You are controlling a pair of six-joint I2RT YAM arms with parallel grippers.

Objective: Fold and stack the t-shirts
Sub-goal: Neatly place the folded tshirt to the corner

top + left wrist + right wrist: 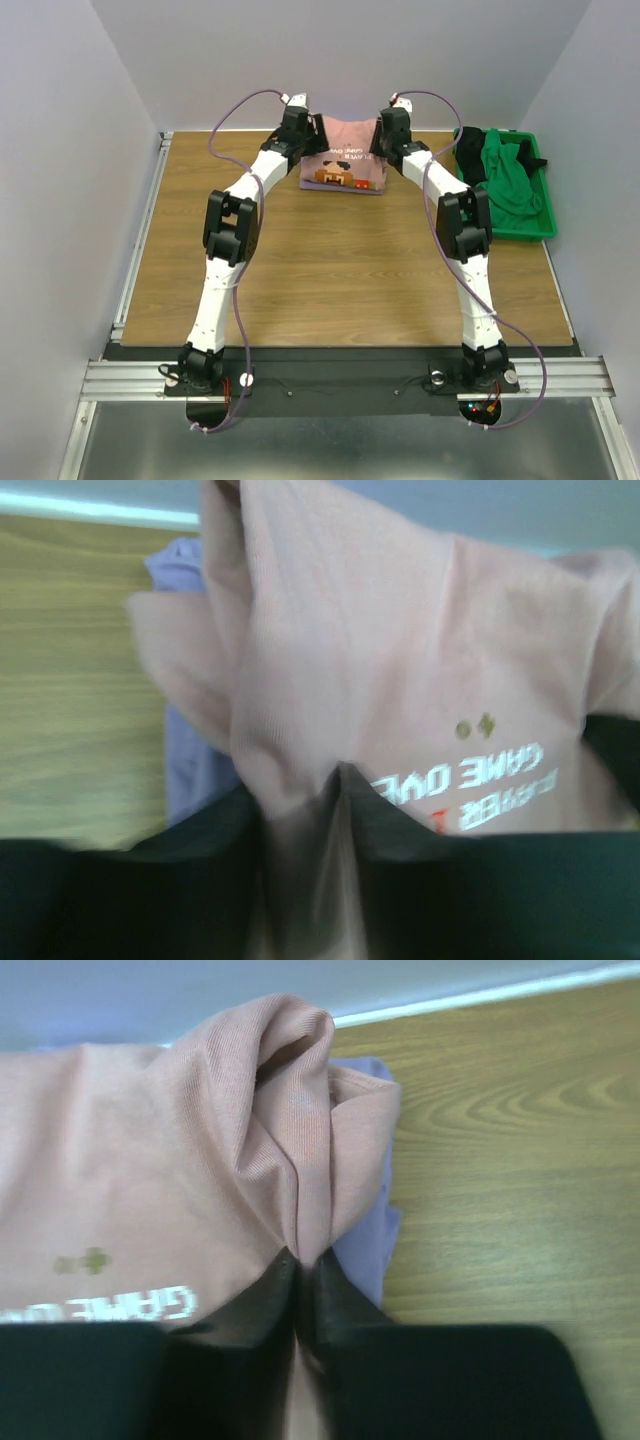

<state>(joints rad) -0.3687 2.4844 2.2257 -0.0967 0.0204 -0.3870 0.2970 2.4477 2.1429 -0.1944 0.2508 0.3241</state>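
Observation:
The dusty-pink t-shirt [345, 160] with its orange-brown print lies at the far middle of the table. It rests on the lavender t-shirt [345, 190], of which only an edge shows. My left gripper [316, 130] is at the pink shirt's far left corner. In the left wrist view its fingers [420, 880] stand apart with a bunched fold of the pink t-shirt [400, 660] between them and the lavender t-shirt [190, 760] beside. My right gripper [386, 130] is at the far right corner. In the right wrist view the right gripper [298, 1270] pinches a ridge of the pink t-shirt [150, 1160] over the lavender t-shirt [375, 1230].
A green bin [535, 228] at the far right holds dark and green clothes [505, 175]. The back wall stands just behind the shirts. A metal rail [140, 230] runs along the table's left edge.

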